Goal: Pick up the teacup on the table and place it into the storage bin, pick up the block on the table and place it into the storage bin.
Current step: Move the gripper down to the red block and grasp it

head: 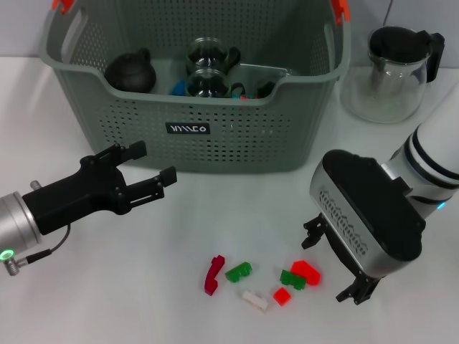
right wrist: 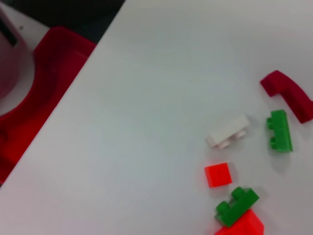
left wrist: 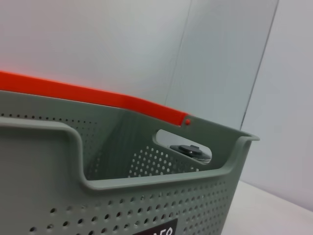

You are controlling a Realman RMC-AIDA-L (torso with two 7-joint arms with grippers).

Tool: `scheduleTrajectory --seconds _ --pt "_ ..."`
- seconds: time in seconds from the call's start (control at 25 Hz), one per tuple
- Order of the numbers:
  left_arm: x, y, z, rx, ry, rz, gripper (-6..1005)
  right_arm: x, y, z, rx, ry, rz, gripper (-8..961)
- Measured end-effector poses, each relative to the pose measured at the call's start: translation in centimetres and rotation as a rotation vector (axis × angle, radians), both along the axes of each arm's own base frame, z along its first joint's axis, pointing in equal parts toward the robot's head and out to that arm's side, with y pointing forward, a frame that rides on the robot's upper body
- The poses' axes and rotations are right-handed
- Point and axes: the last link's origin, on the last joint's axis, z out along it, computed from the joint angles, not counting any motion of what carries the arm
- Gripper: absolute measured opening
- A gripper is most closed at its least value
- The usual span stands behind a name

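the right tool [head: 337,264], fingers apart and empty, hung just right of the small red plastic block [head: 306,271] on the white tabletop [head: 179,244], apparently lining up a grasp, while the left tool [head: 154,172], fingers also apart, waited near the grey-green perforated plastic storage bin [head: 215,140] at the far side.

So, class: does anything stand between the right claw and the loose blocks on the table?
Nothing visible does. The right claw hangs open just beside the blocks, nearest the red one, with only bare table between. The left claw is open near the storage bin.
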Motion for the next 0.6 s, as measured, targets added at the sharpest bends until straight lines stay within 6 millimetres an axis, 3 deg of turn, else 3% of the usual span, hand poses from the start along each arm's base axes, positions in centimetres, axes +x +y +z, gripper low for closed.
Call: scheduleTrajectory --seconds 0.6 --pt "-0.3 0.6 0.1 0.019 0.013 0.027 862 -0.1 0.0 -1.9 -0.091 -0.037 0.236 947"
